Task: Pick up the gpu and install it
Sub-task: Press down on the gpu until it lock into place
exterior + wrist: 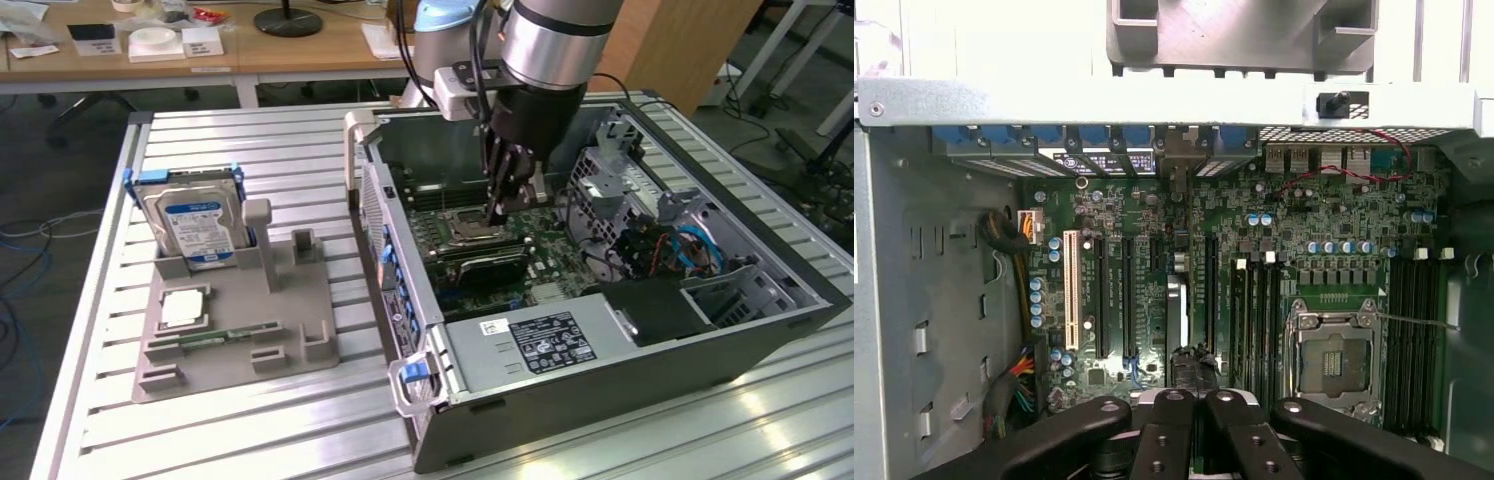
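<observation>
A: Inside the open metal computer case point(747, 330), over the green motherboard point(1154, 215): what is noted on materials?

B: Matte black, jointed fingers point(1164, 430) are recorded, and grey sheet-metal walls. The long black expansion slots are set in parallel rows, with a square metal CPU socket point(1334, 365) beside the memory slots point(1254, 310).

A: Where is the gpu point(1175, 310) placed?

B: It is seen edge-on as a thin, dark upright card with a pale strip, standing among the expansion slots. It runs toward the case's rear wall.

A: And the gripper point(1190, 398)?

B: The fingers are drawn together with nothing between them. In the exterior view the gripper point(502, 205) is lowered into the case, just above the board.

A: What about open room?

B: The card is flanked closely by slots on both sides. The drive cage and cables are kept apart, toward the exterior view's right. Outside the case, a grey plastic holder point(227, 340) with an upright hard drive point(194, 225) is noted on the exterior view's left.
</observation>
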`<state>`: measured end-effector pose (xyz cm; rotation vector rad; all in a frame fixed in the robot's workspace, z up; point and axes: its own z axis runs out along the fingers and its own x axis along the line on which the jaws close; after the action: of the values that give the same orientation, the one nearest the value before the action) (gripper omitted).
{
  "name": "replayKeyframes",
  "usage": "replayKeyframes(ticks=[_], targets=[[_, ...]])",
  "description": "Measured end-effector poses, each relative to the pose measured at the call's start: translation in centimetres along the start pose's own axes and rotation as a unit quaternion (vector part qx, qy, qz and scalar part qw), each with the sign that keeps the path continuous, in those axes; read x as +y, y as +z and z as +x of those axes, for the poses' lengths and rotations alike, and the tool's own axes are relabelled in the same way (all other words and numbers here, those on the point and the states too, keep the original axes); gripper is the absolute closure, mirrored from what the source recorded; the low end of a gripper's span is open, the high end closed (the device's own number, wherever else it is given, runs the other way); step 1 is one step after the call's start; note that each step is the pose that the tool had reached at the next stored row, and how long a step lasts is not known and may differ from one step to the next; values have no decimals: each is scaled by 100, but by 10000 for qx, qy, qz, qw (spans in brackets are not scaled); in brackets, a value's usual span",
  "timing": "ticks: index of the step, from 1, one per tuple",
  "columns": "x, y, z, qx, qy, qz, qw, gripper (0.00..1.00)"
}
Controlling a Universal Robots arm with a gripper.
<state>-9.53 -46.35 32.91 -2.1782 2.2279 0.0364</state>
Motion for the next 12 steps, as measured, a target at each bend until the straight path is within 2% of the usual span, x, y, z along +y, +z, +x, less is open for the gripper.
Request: replayKeyframes(ticks=[6,9,10,12], targets=[[0,84,3,0,0,-3,10000,89],[0,90,3,-2,0,-4,10000,89],[0,91,3,-20,0,-4,10000,89],[0,95,3,-80,0,-6,10000,89]])
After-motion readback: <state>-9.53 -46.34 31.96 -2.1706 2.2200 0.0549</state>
